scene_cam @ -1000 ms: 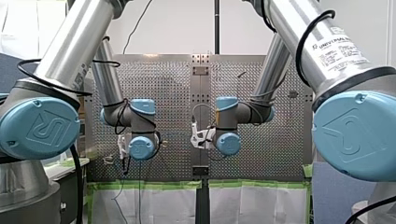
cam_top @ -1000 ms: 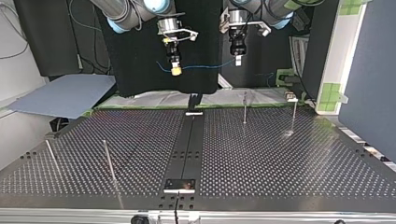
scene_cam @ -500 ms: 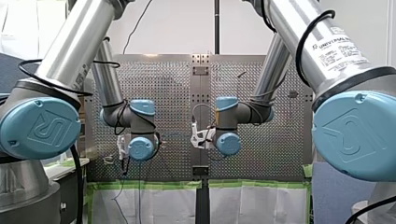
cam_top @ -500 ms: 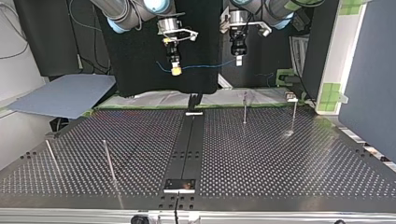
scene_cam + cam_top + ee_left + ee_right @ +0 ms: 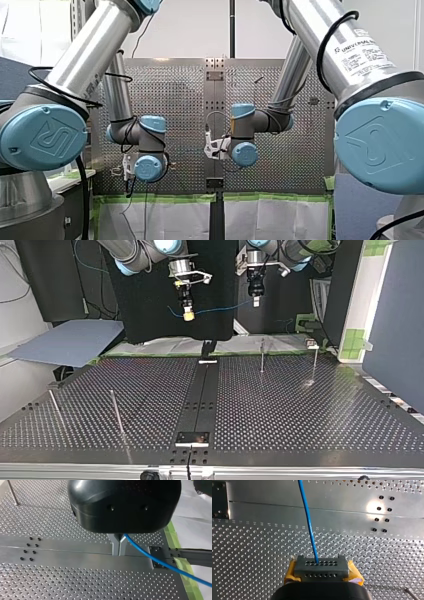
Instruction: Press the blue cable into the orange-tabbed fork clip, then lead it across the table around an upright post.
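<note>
**1. Position of the work.** The thin blue cable [image 5: 220, 309] hangs in the air between the two end effectors, over the far edge of the perforated metal counter [image 5: 280, 405] as the top view shows it. It touches neither the counter nor any fixture.

**2. End effectors.** The left end effector [image 5: 119, 545], black-bodied with metal fingers, is clenched on the blue cable. The cable leaves its fingers sideways and runs off past the counter's edge. The right end effector [image 5: 322, 568], with yellow pads, also grasps the blue cable, which emerges ahead of its grey finger block.

**3. Change.** Compared with one second and half a second ago, the right arm has not moved. The left arm has moved. In the front view its wrist sits lower and further toward the view's left. In the top view its end effector and the span of cable look essentially unchanged.

**4. Meaning for the task.** The left arm appears to be starting to carry its end of the cable toward the clip, and insertion has not begun. The orange-tabbed fork clip cannot be identified with confidence in these views (it may simply be too small to tell). The slender upright metal posts [image 5: 262, 356] stand untouched, well apart from the cable, so routing is still to come.
</note>
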Controlling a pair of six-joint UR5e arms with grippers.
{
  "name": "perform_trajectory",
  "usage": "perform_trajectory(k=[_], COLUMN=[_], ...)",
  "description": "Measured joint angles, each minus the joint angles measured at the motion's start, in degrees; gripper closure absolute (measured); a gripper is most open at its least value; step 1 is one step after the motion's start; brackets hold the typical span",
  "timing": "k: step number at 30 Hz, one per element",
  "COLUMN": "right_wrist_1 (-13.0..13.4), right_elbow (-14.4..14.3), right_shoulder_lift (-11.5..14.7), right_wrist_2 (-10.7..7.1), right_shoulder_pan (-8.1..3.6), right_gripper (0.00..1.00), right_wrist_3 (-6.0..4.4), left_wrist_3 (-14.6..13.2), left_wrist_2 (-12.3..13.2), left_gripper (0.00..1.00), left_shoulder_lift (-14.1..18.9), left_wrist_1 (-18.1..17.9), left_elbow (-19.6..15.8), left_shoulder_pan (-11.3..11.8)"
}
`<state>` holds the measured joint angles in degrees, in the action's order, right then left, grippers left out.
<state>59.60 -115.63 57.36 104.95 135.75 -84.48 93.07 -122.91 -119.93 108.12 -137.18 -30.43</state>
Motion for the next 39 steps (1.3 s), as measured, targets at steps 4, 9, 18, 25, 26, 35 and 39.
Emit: perform_trajectory(k=[4, 9, 18, 25, 26, 35, 39], right_wrist_1=[0.0, -0.3, -2.5, -2.5, -2.6, -2.4, -3.3], right_elbow=[0.0, 0.3, 1.1, 1.1, 1.1, 1.6, 3.1], right_shoulder_lift=[0.0, -0.3, -4.5, -8.2, -8.8, -13.4, -13.3], right_wrist_2=[0.0, 0.34, 1.97, 2.02, 2.02, 1.62, 1.29], right_shoulder_pan=[0.0, -0.33, -1.72, -1.75, -1.76, -2.17, -2.78], right_gripper=[0.99, 0.99, 0.99, 0.99, 0.99, 0.99, 0.99], right_wrist_3=[0.01, 0.0, 0.0, 0.0, 0.0, 0.0, -0.92], left_wrist_3=[0.0, 0.0, 0.0, 0.0, 0.0, -0.6, -0.9], left_wrist_2=[0.0, 0.0, 0.0, 0.0, 0.0, 0.6, 1.0], left_gripper=[1.0, 1.0, 1.0, 1.0, 1.0, 1.0, 1.0], left_shoulder_lift=[0.0, -0.1, -0.1, -0.1, -0.1, -0.7, -1.9], left_wrist_1=[0.0, 0.0, 0.0, 0.0, 0.0, -0.6, -2.2], left_elbow=[0.0, 0.0, 0.0, 0.0, 0.0, 0.1, 0.3], left_shoulder_pan=[0.0, 0.0, 0.0, 0.0, 0.0, -0.3, -0.9])
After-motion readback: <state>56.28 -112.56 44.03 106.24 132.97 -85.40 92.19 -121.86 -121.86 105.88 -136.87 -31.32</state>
